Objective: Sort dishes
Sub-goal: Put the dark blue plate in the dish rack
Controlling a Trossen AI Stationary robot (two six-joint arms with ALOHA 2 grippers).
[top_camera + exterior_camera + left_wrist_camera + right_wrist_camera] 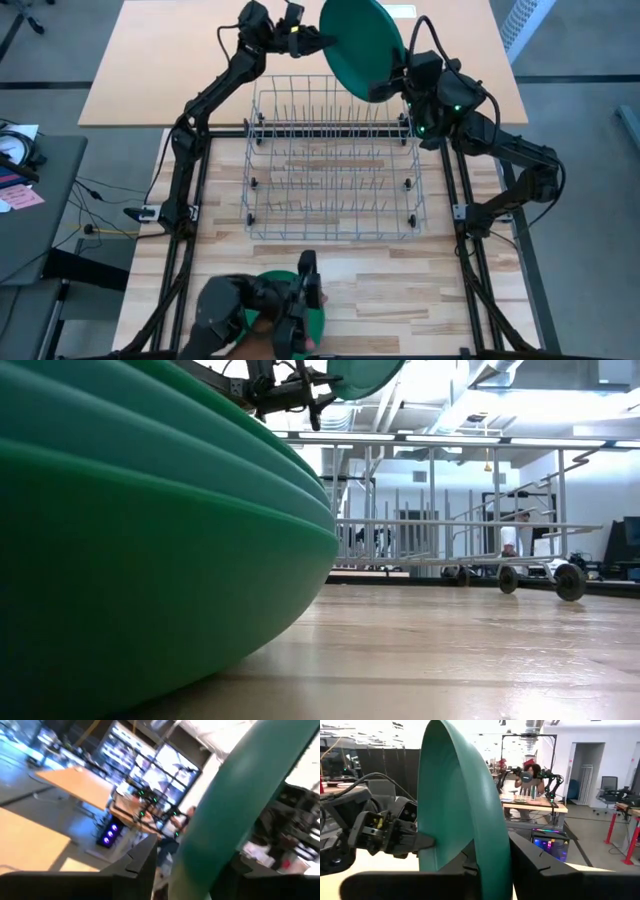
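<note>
Teal plate [363, 45] held on edge above the wire dish rack's [333, 160] far edge, tilted, face toward left gripper [322, 42]. Right gripper [393, 82] fingers clamp its rim; left gripper fingers parted at opposite rim. Green plates [300, 322] stacked at desk's near edge

Wire rack [332, 160]: stood on the wooden table [400, 290], its far corner just beneath the right gripper [393, 88]. Tan table [160, 60]: lay beyond that gripper. Grey side desk [40, 200]: well apart from it.
</note>
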